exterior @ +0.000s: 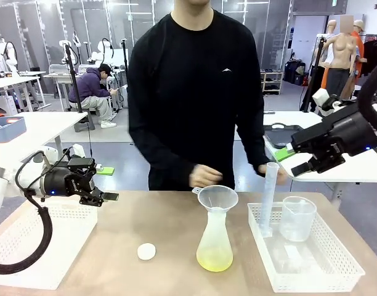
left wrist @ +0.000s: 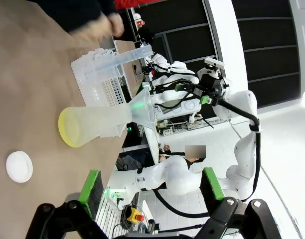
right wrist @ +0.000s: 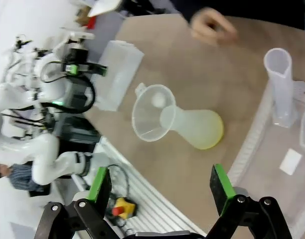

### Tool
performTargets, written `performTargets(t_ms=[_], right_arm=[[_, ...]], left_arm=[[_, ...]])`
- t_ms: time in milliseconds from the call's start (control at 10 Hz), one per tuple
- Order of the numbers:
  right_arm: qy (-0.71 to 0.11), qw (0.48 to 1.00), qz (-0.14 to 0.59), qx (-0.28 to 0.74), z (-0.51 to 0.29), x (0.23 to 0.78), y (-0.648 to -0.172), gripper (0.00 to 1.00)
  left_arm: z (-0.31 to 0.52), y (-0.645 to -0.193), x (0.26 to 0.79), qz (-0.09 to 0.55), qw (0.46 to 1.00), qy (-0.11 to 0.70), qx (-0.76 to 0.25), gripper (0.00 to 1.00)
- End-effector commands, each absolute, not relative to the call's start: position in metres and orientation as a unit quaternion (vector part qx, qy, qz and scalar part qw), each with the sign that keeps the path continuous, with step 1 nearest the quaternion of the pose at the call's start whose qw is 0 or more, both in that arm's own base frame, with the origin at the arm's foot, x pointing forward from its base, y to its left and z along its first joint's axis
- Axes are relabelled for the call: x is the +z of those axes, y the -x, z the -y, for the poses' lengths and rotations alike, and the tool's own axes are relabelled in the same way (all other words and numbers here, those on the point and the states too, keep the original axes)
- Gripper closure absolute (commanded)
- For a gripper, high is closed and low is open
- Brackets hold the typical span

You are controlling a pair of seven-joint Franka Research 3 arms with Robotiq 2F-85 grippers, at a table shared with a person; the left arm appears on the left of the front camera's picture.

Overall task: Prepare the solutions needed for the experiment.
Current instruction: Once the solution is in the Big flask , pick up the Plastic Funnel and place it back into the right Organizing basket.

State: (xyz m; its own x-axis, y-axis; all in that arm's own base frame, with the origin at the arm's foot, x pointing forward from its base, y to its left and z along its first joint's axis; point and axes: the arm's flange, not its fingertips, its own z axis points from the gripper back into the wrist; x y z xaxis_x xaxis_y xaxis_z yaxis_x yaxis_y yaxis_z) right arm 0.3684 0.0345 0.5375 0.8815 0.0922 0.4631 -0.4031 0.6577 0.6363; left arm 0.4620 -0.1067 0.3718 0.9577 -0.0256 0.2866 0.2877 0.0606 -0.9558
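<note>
The table [exterior: 164,222] carried two white baskets. One basket [exterior: 47,246] sat below the left gripper [exterior: 107,184], whose fingers were spread with nothing between them. The other basket [exterior: 355,265] sat below the right gripper [exterior: 292,160], likewise spread and empty. It held an upright graduated cylinder [exterior: 269,197] and a beaker [exterior: 297,219]; whether either held liquid could not be told.

Between the grippers and lower than both, the conical flask [exterior: 214,240] stood upright, long axis vertical, neck up, with a funnel [exterior: 217,198] seated in it. The solutions [exterior: 214,262] lay as a shallow yellow-green pool in its base. A white cap [exterior: 146,251] lay on the table beside the flask, on the left gripper's side.

Left arm [exterior: 53,182] and right arm [exterior: 352,131] aloft, jaws spread wide.
</note>
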Motion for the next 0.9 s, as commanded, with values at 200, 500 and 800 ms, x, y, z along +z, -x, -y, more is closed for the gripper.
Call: performTargets(t_ms=[200,500,800], right_arm=[[-0.357,0.901,0.207,0.137,-0.045,0.539,-0.365,0.0],[-0.357,0.901,0.207,0.137,-0.045,0.539,-0.365,0.0],[-0.337,0.913,0.207,0.1,-0.059,0.531,-0.363,0.0]], left_arm=[[0.107,-0.464,0.372,0.098,0.72,0.678,-0.111,0.0],[0.107,-0.464,0.372,0.098,0.72,0.678,-0.111,0.0],[0.107,-0.464,0.372,0.098,0.72,0.678,-0.111,0.0]])
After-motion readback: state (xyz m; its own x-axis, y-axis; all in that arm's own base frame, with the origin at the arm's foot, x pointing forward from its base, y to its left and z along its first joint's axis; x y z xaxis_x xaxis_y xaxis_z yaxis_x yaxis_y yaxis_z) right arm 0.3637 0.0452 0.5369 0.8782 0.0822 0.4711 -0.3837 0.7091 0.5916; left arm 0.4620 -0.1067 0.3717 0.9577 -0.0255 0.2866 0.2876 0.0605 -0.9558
